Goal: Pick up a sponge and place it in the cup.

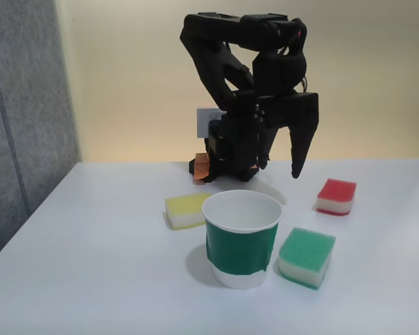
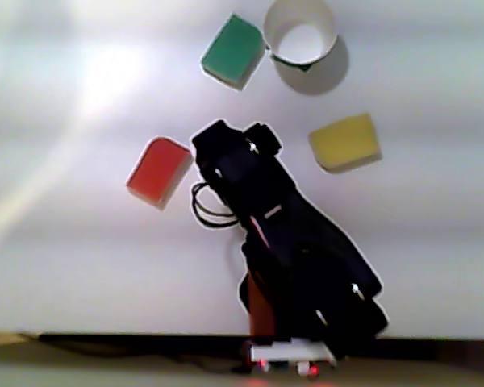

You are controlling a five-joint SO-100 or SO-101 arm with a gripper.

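The sponge (image 1: 336,195), red on top with a white base, lies on the white table at the right; seen from above in the other view the sponge (image 2: 159,171) lies left of the arm. The cup (image 1: 241,237), white paper with a dark green band, stands upright at the front centre, and from above the cup (image 2: 301,32) shows an empty inside. My black gripper (image 1: 279,167) hangs above the table behind the cup and left of the sponge, pointing down, open, with nothing between its fingers. From above, the gripper (image 2: 219,145) sits just right of the sponge.
A green-topped sponge (image 1: 306,256) lies right beside the cup; a pale yellow sponge (image 1: 187,210) lies to the cup's left rear. The arm's base (image 1: 227,164) stands at the back. A grey partition (image 1: 21,105) borders the left side.
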